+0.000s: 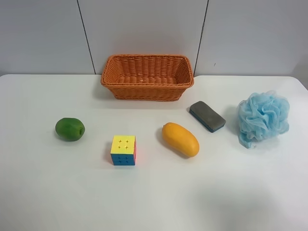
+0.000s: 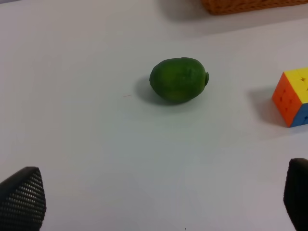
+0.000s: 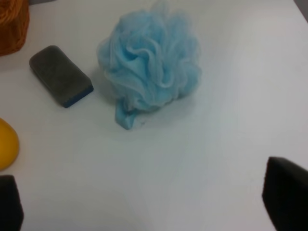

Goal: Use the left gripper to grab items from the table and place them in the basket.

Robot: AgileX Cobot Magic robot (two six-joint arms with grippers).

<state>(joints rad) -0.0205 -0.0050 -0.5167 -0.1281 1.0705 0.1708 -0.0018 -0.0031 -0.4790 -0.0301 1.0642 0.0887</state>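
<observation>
The left gripper (image 2: 159, 199) is held released over the table (image 1: 154, 207), its two fingertips (image 2: 23, 198) set wide apart with nothing between them. The fruit (image 2: 178, 80) is seen ahead of it, clear of the fingertips and nearly on the midline between them. A straight advance and descent is therefore judged to be what the next move calls for.

The fruit's long axis is laid roughly along the line joining the fingertips. The jaws would thus be closed on its ends, and a wrist turn may be needed for a grip across the narrower waist. The cube (image 2: 293, 96) is placed off to one side of that midline, and the basket (image 2: 250, 6) is found beyond both, well apart from the fruit.

The right gripper (image 3: 148, 197) is likewise held released and empty. The pouf (image 3: 151, 62) and eraser (image 3: 60, 75) are seen ahead of it, with the mango (image 3: 7, 144) at the margin. The fruit and cube are therefore judged to lie on the left arm's side. No item is seen in the basket, and neither arm is shown in the exterior view.
</observation>
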